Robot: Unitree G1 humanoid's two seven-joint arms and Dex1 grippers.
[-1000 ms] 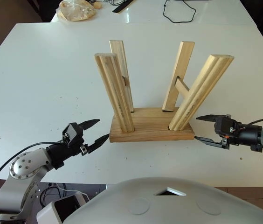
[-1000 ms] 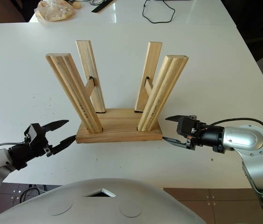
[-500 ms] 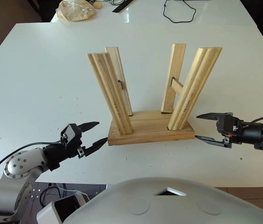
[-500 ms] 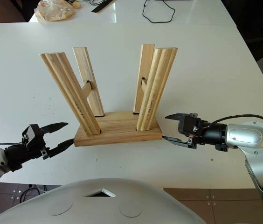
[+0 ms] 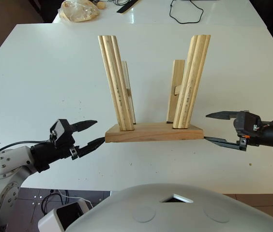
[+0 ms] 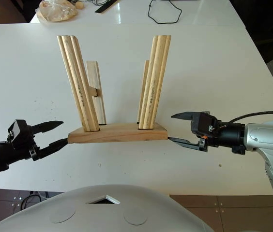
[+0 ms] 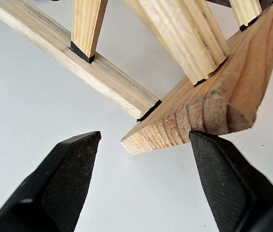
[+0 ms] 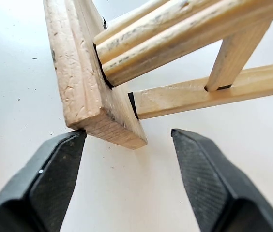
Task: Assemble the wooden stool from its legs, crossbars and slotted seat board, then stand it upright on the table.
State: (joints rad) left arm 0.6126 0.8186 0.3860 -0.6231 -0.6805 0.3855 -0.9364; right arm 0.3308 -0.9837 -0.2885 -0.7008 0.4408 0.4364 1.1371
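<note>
Since a second ago the stool (image 5: pixel 153 131) has tipped away from the robot. Its seat (image 5: pixel 127 133), whose upper face showed before, now reads almost edge-on, and the legs look near vertical instead of splayed. Both arms have moved up along with it. The table (image 5: pixel 39 72) has not shifted, so the camera held. The stool sits inverted at mid-table, seat down, with the two near legs (image 5: pixel 113 82) in front of the two far legs (image 5: pixel 128 92). A short crossbar (image 8: pixel 231 58) ties near to far on each side. Whether the seat is fully clear of the table I cannot tell.

The left end effector (image 5: pixel 100 130) is at the seat's left end with its jaws spread. Its lower finger (image 7: pixel 223 179) touches the end grain and its upper finger hangs free above. The right end effector (image 5: pixel 205 126) mirrors this at the right end, also spread wide, with its lower finger (image 8: pixel 54 169) touching the corner.

The step looks to be the flip to upright. As it stands the seat is only pinched end to end between two fingertips, so it could slide off. Better to close both sets of jaws on the seat ends before turning further, then roll both wrists at one rate about the seat's long axis. The legs appear merely slotted in, so they may loosen once they point down. Go slowly, and set all four feet down together.
</note>
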